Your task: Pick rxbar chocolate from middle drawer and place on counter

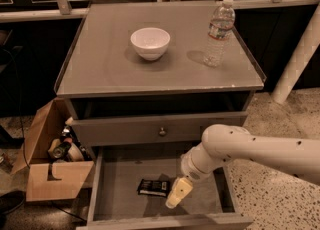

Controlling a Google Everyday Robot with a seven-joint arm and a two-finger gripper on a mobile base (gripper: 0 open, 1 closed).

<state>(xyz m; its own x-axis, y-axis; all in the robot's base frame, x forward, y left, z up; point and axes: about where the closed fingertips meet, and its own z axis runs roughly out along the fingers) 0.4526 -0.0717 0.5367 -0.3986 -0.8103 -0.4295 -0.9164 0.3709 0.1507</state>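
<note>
The rxbar chocolate (153, 187), a flat black wrapper with pale lettering, lies on the floor of the open middle drawer (120, 184), slightly left of its centre. My gripper (177, 194) hangs into the drawer from the white arm coming in from the right, its pale fingers pointing down just right of the bar, close to its right end. The counter (105, 64) is the grey cabinet top above.
A white bowl (150, 43) and a clear water bottle (218, 32) stand on the counter. A closed drawer front with a round knob (162, 132) sits above the open drawer. An open cardboard box (50, 169) of items stands left of the cabinet. A white post (297, 54) rises at right.
</note>
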